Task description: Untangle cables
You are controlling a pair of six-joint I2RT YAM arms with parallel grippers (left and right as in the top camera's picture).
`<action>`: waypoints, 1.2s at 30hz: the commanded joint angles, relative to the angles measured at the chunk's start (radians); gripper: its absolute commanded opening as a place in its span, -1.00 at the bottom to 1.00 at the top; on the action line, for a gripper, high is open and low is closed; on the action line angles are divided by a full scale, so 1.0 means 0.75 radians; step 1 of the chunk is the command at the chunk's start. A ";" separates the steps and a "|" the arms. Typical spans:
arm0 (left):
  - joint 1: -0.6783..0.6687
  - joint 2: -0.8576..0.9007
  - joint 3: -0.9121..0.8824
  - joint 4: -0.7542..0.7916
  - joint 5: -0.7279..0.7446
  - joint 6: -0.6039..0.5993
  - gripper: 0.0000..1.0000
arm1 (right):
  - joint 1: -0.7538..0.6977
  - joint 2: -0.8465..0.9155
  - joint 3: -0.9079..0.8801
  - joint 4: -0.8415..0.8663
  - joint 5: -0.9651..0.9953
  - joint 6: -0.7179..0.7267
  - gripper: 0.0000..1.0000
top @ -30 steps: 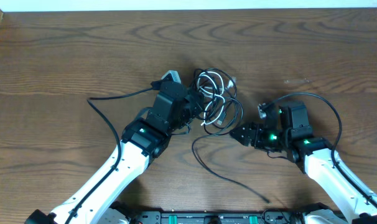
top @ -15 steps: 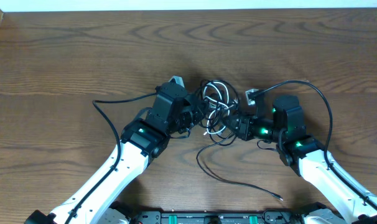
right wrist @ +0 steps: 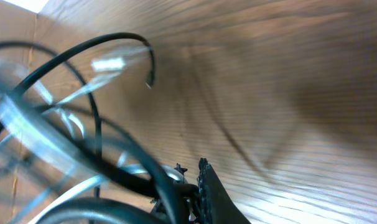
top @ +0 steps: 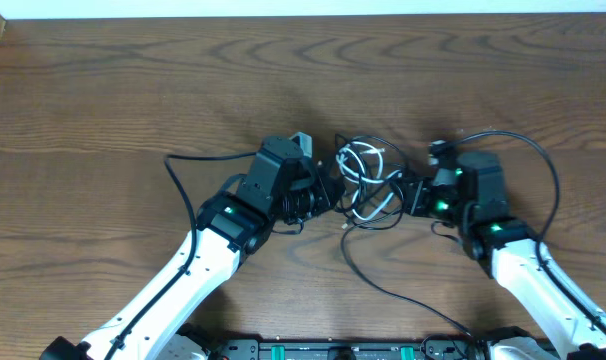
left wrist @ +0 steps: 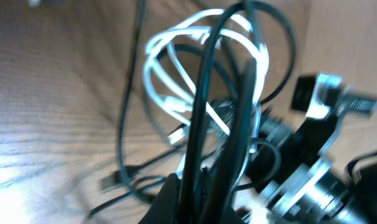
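**Operator:** What surrounds the work area, and what obstructs it?

**Technician:** The table [top: 133,90] is bare wood. Both arms converge on the centre and crowd the bundle from either side. The left arm cord [top: 198,158] curves along the table behind the left arm. The right arm cord [top: 548,175] arches over the right arm. Both cords are thicker than the task items.

**Operator:** Where are the cables?

**Technician:** The cables [top: 368,178] sit at mid-table, directly between the two grippers. The white cable [top: 358,158] forms several loops on the far side of the knot, with black loops threaded through it.

**Operator:** What is the orientation?

**Technician:** The bundle's long axis runs left to right, spanning from one gripper to the other. One black strand [top: 403,300] leaves the knot and trails diagonally toward the near right edge.

**Operator:** What is the gripper condition?

**Technician:** The left gripper [top: 328,190] is clamped on black strands at the knot's left side. The right gripper [top: 413,193] is closed onto the knot's right side.
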 commanded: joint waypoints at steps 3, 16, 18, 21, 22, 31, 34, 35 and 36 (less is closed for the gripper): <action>0.008 -0.008 0.034 -0.140 0.008 0.235 -0.84 | -0.256 -0.067 0.009 -0.065 0.169 0.000 -0.98; 0.008 -0.008 0.034 -0.454 -0.642 0.270 -0.53 | -0.545 -0.189 0.009 -0.090 0.128 0.017 -0.98; 0.008 -0.008 0.033 -0.463 -0.708 0.270 -0.36 | -0.554 -0.202 0.009 -0.094 0.128 0.058 -0.98; 0.008 -0.008 0.033 -0.462 -0.761 0.270 0.02 | -0.554 -0.205 0.009 -0.096 0.128 0.074 -0.98; 0.008 -0.008 0.033 -0.461 -0.770 0.269 0.21 | -0.554 -0.205 0.009 -0.103 0.125 0.081 -0.98; 0.007 -0.008 0.033 -0.345 -0.612 0.083 0.85 | -0.534 -0.204 0.008 -0.168 -0.227 0.154 -0.98; 0.007 -0.001 0.032 -0.257 -0.522 0.126 0.85 | -0.509 -0.204 0.008 -0.150 -0.433 0.156 -0.98; 0.007 0.004 0.032 -0.229 -0.505 0.180 0.85 | -0.502 -0.204 0.008 -0.130 -0.505 0.155 -0.98; 0.007 0.008 0.032 -0.210 -0.496 0.233 0.85 | -0.495 -0.204 0.008 -0.103 -0.582 0.155 -0.98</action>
